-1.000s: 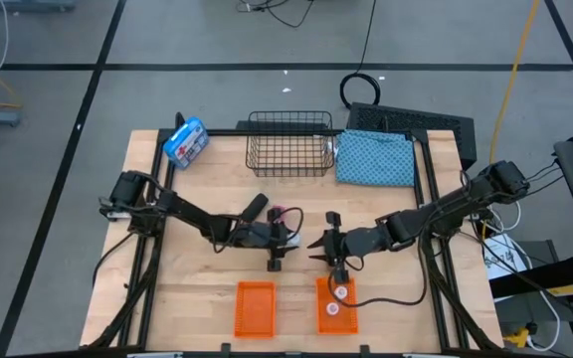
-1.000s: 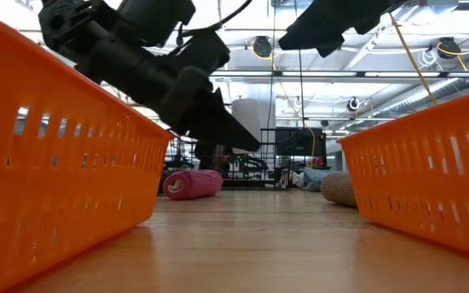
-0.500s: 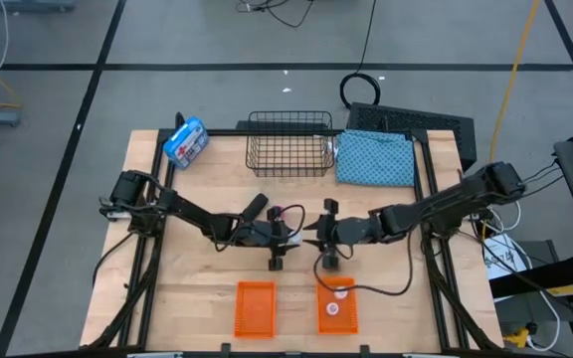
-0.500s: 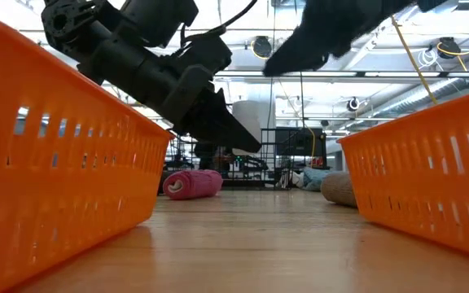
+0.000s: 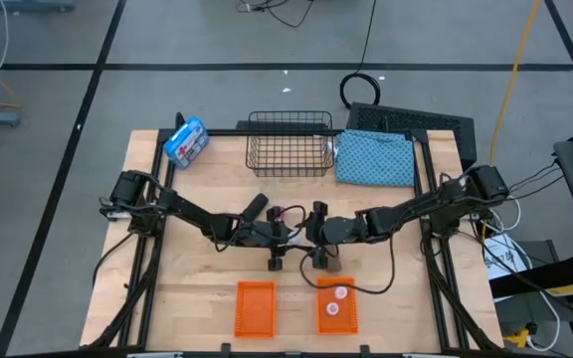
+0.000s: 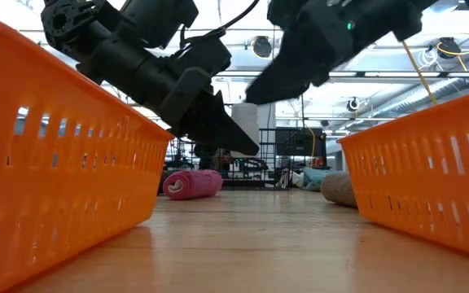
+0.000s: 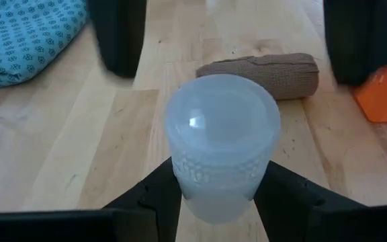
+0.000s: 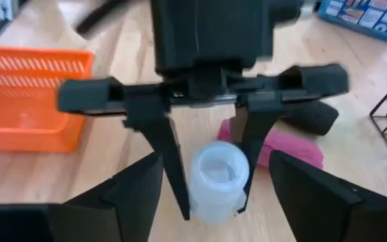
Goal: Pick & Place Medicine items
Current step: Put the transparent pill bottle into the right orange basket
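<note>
Reaching leftward from where it had hovered over the right orange basket a second earlier, the right gripper had drawn up to the table's middle, its fingers spread wide and empty, facing the left gripper. That left gripper had kept its place, its fingers closed on a small white bottle held above the wood. A brown oblong piece lay just beyond the bottle, and a pink piece and a black piece lay on the table near the left gripper. Two more white bottles sat in the right orange basket. The left orange basket and the far wire basket showed nothing inside.
</note>
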{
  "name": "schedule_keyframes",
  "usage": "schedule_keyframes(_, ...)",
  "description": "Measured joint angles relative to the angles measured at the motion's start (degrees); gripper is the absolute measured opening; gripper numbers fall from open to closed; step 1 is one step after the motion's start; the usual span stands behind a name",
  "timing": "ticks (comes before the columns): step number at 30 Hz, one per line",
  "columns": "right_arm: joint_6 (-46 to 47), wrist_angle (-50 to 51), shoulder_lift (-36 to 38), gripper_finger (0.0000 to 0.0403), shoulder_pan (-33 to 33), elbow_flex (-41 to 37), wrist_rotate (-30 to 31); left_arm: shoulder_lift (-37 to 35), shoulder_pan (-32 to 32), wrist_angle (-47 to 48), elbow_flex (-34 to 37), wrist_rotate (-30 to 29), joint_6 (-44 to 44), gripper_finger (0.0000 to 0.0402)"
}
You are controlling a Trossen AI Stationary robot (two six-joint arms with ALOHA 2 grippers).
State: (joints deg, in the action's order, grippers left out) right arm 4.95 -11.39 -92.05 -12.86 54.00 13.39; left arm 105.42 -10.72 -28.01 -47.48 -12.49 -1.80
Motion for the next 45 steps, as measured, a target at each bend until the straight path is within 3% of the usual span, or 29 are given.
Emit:
schedule_keyframes(10,-0.3,-4.7,-5.4,0.0273,0.9,0.0,-0.1,0.0,0.0,0.0,0.0,0.0,0.0,0.0146)
schedule_keyframes(16,-0.3,-4.5,-5.5,0.0239,0.9,0.0,0.0,0.0,0.0,1.5,0.0,0.0,0.0,0.0168)
schedule_keyframes(23,-0.7,-3.6,-4.0,0.0197,0.9,0.0,-0.2,0.0,0.0,1.7,0.0,0.1,0.0,0.0148)
schedule_keyframes(29,-2.7,9.8,-1.8,0.0196,1.4,5.9,-3.1,0.0,0.0,1.8,0.0,0.2,0.0,0.0163)
schedule_keyframes(33,-3.3,24.7,-1.9,0.0218,1.7,13.9,-3.1,0.0,0.1,1.4,0.0,0.2,0.0,0.0156)
schedule_keyframes(37,-3.3,32.8,-3.9,0.0243,2.4,20.1,-3.2,0.0,0.3,1.3,0.0,0.2,-0.3,0.0148)
schedule_keyframes(45,-4.1,34.0,-7.3,0.0264,3.1,21.2,-4.7,0.0,0.4,1.8,0.0,0.2,-0.7,0.0164)
